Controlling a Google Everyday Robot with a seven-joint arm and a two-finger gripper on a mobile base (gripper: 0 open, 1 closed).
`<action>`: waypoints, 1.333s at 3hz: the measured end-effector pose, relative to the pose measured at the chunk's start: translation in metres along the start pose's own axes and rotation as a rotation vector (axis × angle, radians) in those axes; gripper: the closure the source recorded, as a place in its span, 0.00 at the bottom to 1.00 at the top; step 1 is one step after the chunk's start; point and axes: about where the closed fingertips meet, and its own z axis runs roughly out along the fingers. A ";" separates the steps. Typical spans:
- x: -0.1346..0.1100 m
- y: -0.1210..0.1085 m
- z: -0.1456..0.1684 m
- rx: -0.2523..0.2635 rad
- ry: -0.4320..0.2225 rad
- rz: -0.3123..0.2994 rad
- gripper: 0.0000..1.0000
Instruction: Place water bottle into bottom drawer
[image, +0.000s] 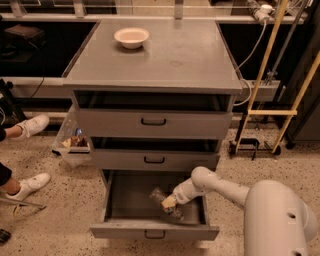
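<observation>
The bottom drawer (150, 230) is pulled wide open below two shallower grey drawers. The water bottle (176, 212), clear and crinkled, lies tilted low inside it, right of the middle. My gripper (169, 202) reaches into the drawer from the right and is shut on the bottle's middle. The bottle's ends stick out on either side of the gripper. My white arm (220, 186) crosses the drawer's right wall.
A cream bowl (131, 37) sits on the cabinet top (170, 55). The top drawer (152, 121) and middle drawer (154, 159) stand slightly open. A person's white shoes (30, 125) and a clear bin (72, 142) are to the left. A yellow frame (265, 112) stands to the right.
</observation>
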 end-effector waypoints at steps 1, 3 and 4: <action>0.019 -0.025 0.013 -0.068 0.035 -0.071 1.00; 0.006 -0.054 -0.008 -0.042 0.013 -0.116 0.63; 0.006 -0.054 -0.008 -0.042 0.013 -0.116 0.39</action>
